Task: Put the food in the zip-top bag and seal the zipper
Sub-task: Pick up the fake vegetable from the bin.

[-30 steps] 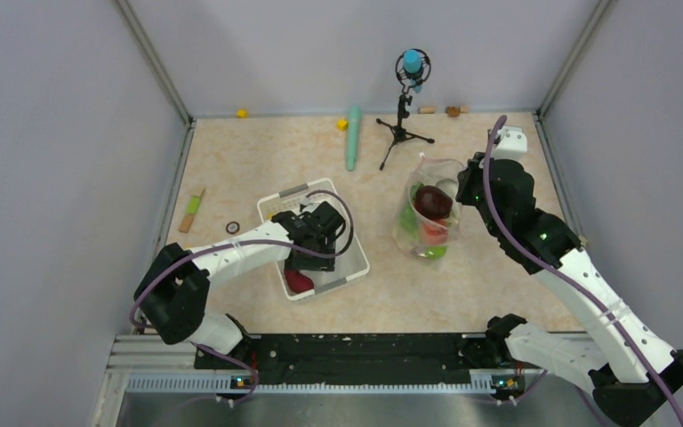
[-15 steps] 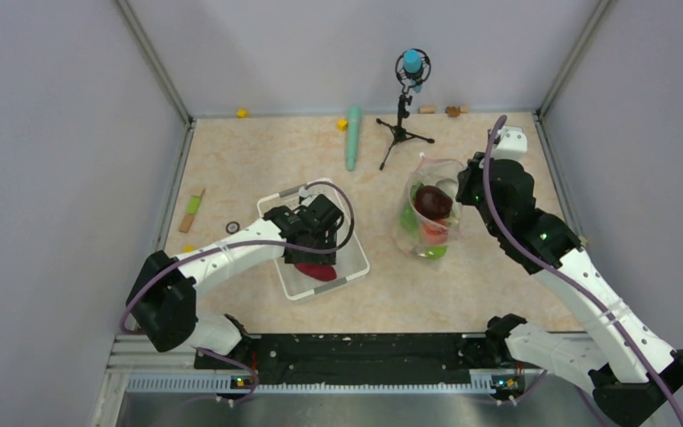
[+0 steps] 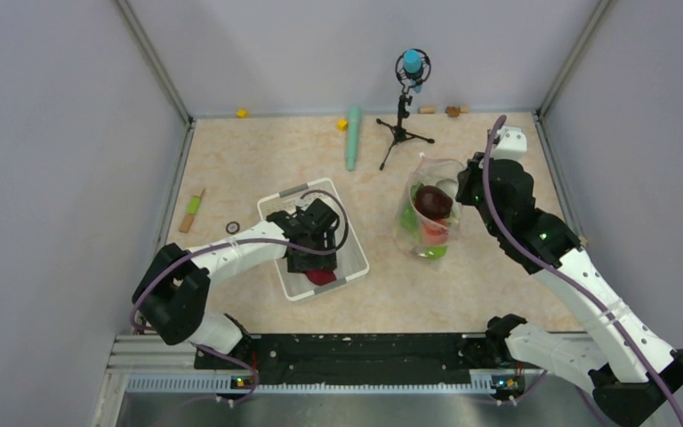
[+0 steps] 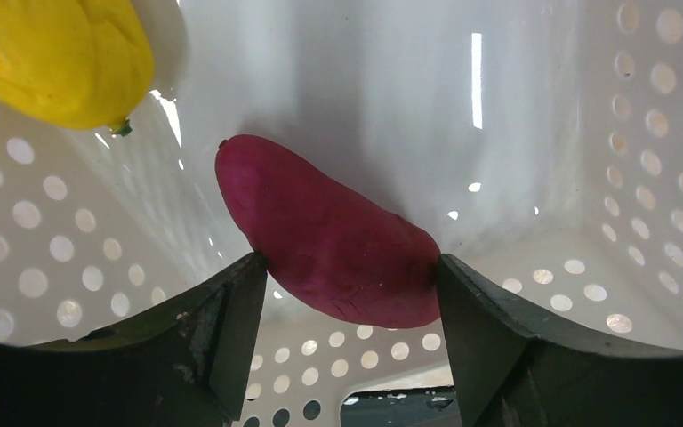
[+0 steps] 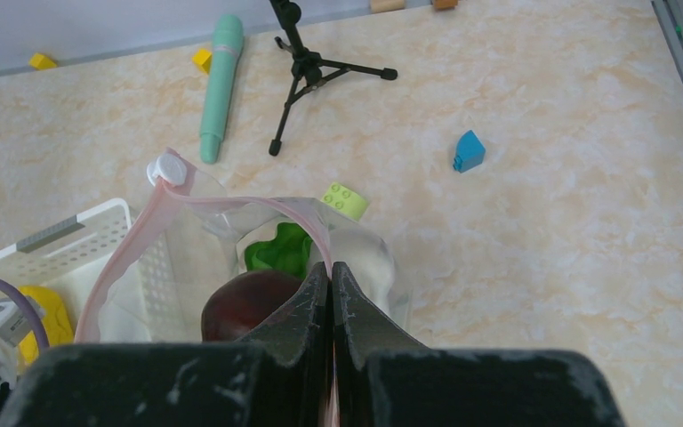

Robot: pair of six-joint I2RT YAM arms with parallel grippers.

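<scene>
A dark maroon root (image 4: 338,240) lies in the white basket (image 4: 587,178) between the fingers of my left gripper (image 4: 349,262), which are open around it. From above, the root (image 3: 322,276) shows under that gripper (image 3: 314,258) near the basket's front rim (image 3: 276,206). A yellow piece (image 4: 53,53) lies beside it. My right gripper (image 5: 331,267) is shut on the pinkish zipper (image 5: 258,206) and holds the mouth of the clear bag (image 3: 427,222) open. In the bag are a dark red apple (image 5: 240,302), a green cabbage (image 5: 276,249) and other pieces.
A microphone tripod (image 3: 400,129) and a long teal cylinder (image 3: 353,138) stand behind the bag. A lime block (image 5: 345,199) and a blue block (image 5: 468,151) lie near it. Small yellow blocks sit by the back wall. A green-handled stick (image 3: 193,209) lies at the left.
My left gripper shifted inside the basket, and the maroon root moved right from the front left corner toward the front middle. The right arm and the bag stayed still.
</scene>
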